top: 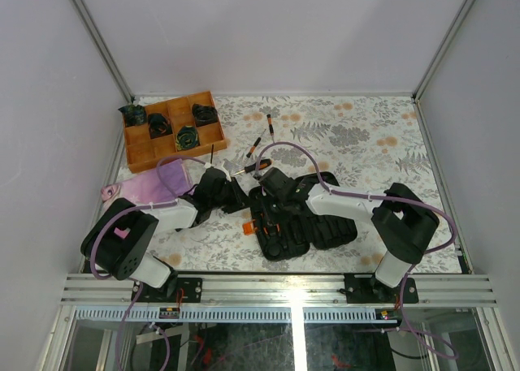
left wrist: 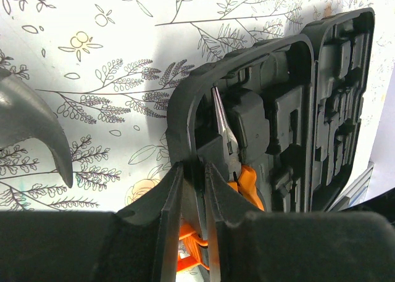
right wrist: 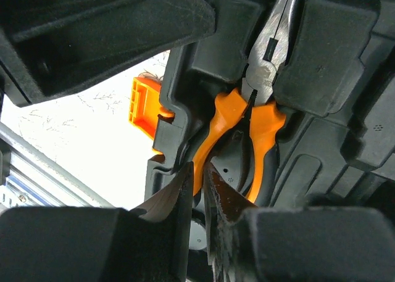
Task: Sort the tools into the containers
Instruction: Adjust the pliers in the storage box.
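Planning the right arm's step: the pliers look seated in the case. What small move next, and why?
Probably ease the right gripper up off the pliers: they lie in their moulded slot in the tool case, whose rim the left gripper pinches.

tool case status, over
Left claw shut on tool case rim. Right claw at pliers handle, grip unclear. Pliers in slot. Drivers loose behind case.

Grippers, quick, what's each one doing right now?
Left gripper: closed on the tool case rim.
Right gripper: nearly shut at the pliers handle; grip cannot be told.
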